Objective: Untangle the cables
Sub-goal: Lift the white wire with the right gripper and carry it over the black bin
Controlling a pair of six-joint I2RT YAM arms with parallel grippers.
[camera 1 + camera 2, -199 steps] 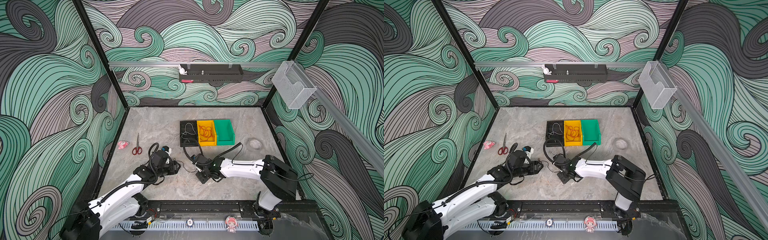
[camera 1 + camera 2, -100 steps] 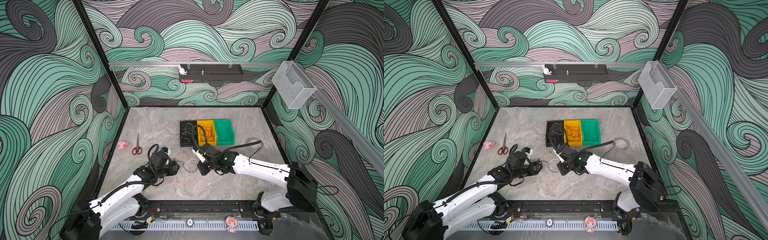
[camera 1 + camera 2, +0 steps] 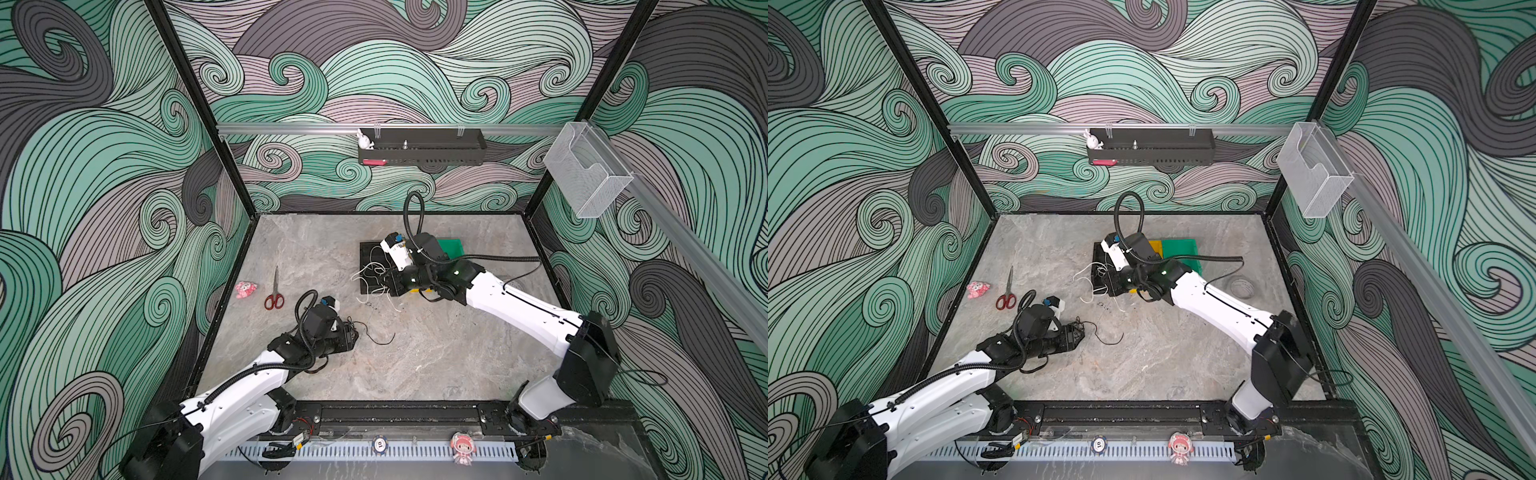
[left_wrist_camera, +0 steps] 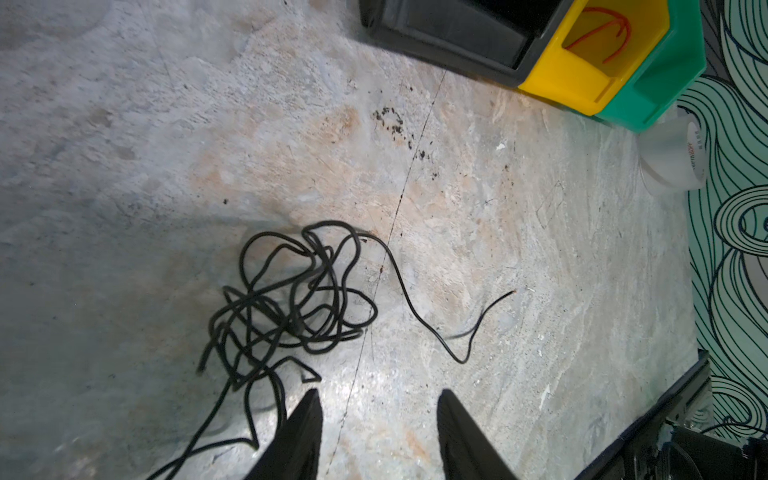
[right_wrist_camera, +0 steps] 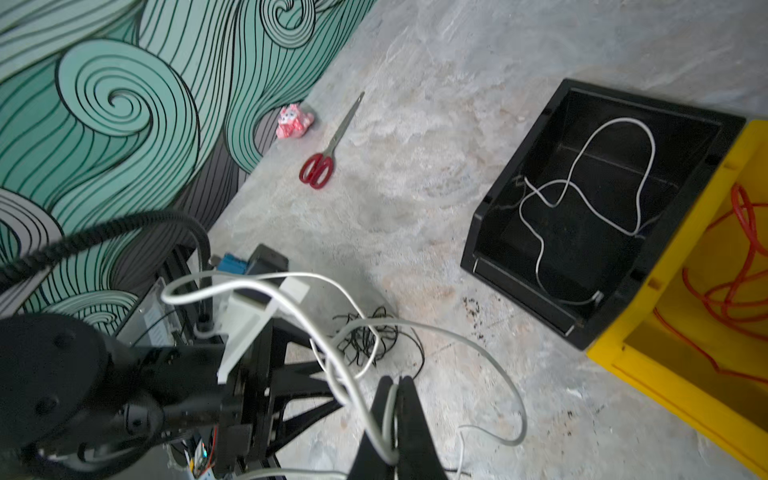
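A tangle of black cable (image 4: pixel 291 299) lies on the stone floor, one loose end trailing away; it also shows in both top views (image 3: pixel 376 334) (image 3: pixel 1106 336). My left gripper (image 4: pixel 378 395) (image 3: pixel 353 332) stands open just short of it, with bare floor between the fingers and a black strand running past the outside of one finger. My right gripper (image 5: pixel 397 378) (image 3: pixel 388 282) is shut on a white cable (image 5: pixel 359 408), held up by the front of the bins, its loops (image 3: pixel 365 270) hanging free. Another white cable (image 5: pixel 582 199) lies in the black bin (image 5: pixel 478 232). Red cable (image 5: pixel 748 232) lies in the yellow bin (image 5: pixel 665 332).
A green bin (image 3: pixel 451 247) adjoins the yellow one, partly under the right arm. Red-handled scissors (image 3: pixel 274 297) and a pink toy (image 3: pixel 245 289) lie near the left wall. A clear tape roll (image 3: pixel 1239 286) sits right of the bins.
My right gripper has risen and swung back toward the bins with the white cable, drawing it clear of the black tangle. The left arm has stayed put.
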